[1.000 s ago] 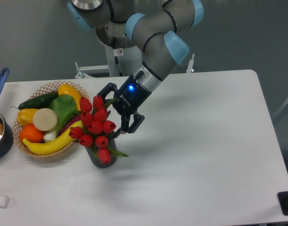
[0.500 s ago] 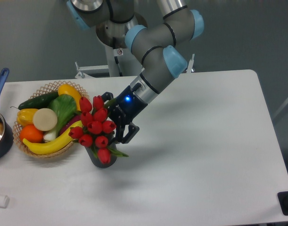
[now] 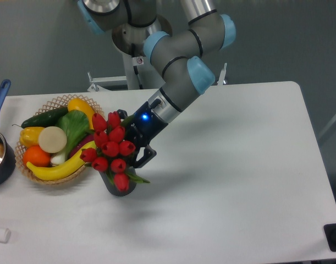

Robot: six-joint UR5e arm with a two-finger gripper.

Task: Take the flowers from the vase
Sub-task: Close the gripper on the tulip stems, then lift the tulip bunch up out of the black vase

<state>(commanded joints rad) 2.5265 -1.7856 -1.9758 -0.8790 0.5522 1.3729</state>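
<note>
Nearest to me, at the front-left corner of the table (image 3: 239, 181), I see a small white object (image 3: 0, 235) lying flat, partly cut off by the picture's edge. Further in, left of the middle, the vase (image 3: 125, 188) stands upright on the white top with the flowers (image 3: 111, 148) in it; the red heads spread up and lean toward the left, hiding most of the vase, so I see only a dark sliver of it under the lowest bloom. Just beside the bunch, on its right, my gripper (image 3: 136, 144) reaches in at a slant with a blue light on its wrist. One dark finger (image 3: 146, 156) shows to the right of the blooms and the other is partly behind them, so the fingers look spread around the bunch, but I cannot tell whether they are touching it. Left of the flowers a basket (image 3: 59, 100) holds a banana (image 3: 59, 168), an orange, a cucumber and other produce. At the left edge sits a dark pan (image 3: 1, 159) with a blue handle.
</note>
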